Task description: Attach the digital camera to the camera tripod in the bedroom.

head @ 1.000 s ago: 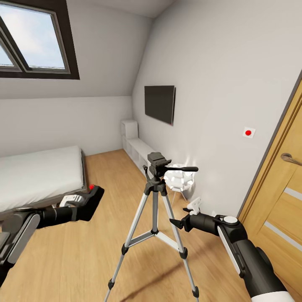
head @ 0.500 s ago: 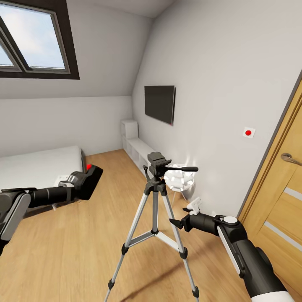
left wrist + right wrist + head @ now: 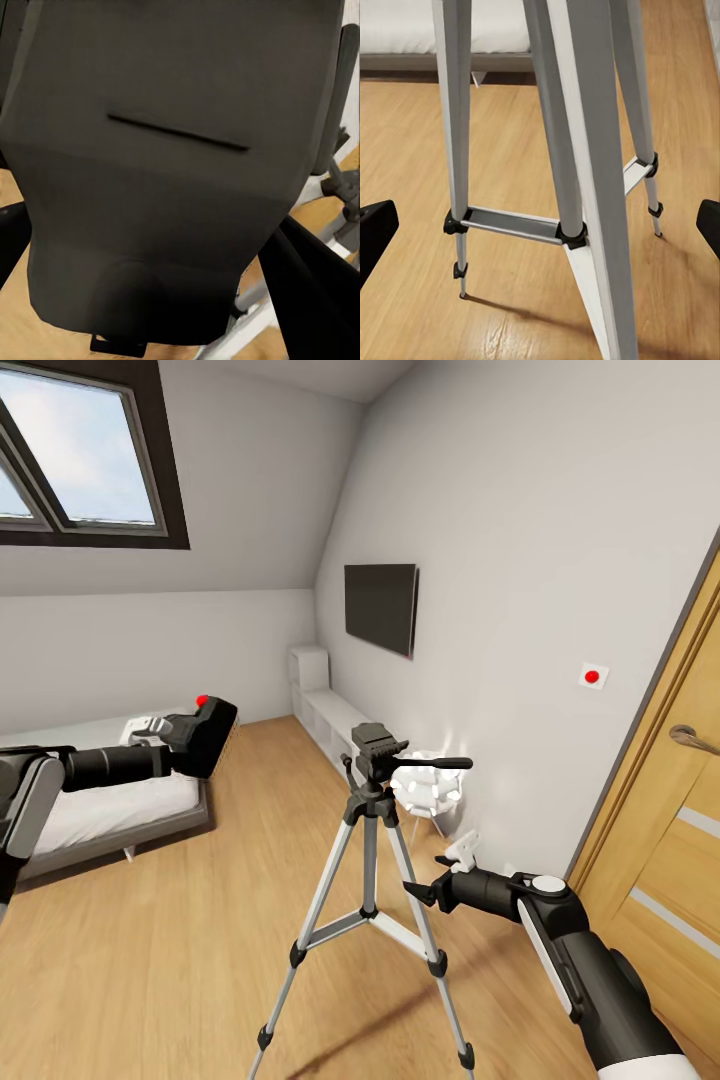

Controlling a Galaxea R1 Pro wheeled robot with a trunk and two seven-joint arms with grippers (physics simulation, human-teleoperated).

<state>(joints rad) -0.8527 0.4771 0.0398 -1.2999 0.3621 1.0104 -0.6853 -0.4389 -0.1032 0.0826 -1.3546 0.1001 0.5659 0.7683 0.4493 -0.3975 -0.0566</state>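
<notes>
Above the bed (image 3: 110, 815) and well to the left of the tripod (image 3: 372, 860), the camera (image 3: 205, 735) is held out at the end of the left arm, its red button (image 3: 202, 701) uppermost. It sits a little higher than the black tripod head (image 3: 377, 742), with open floor (image 3: 250, 880) between the two. In the left wrist view the camera's dark body (image 3: 172, 165) is seen close up, with silver tripod legs beyond it, so the left jaws (image 3: 165, 745) are judged to be closed on the camera, the black fingers showing at either side of it.

From camera to head the line runs across to the robot's right and slightly down; that is the relation on which the coming move is judged to turn. The head's top plate faces up and the pan handle (image 3: 435, 764) sticks out to the right, away from the camera, so the approach from the left looks unobstructed. The camera's base would need to be brought level over the plate.

The left arm is the one that carries the camera. The right jaws (image 3: 422, 891) stand open low beside a tripod leg (image 3: 585, 187), their dark tips seen at both edges of the right wrist view, with nothing between them.
</notes>
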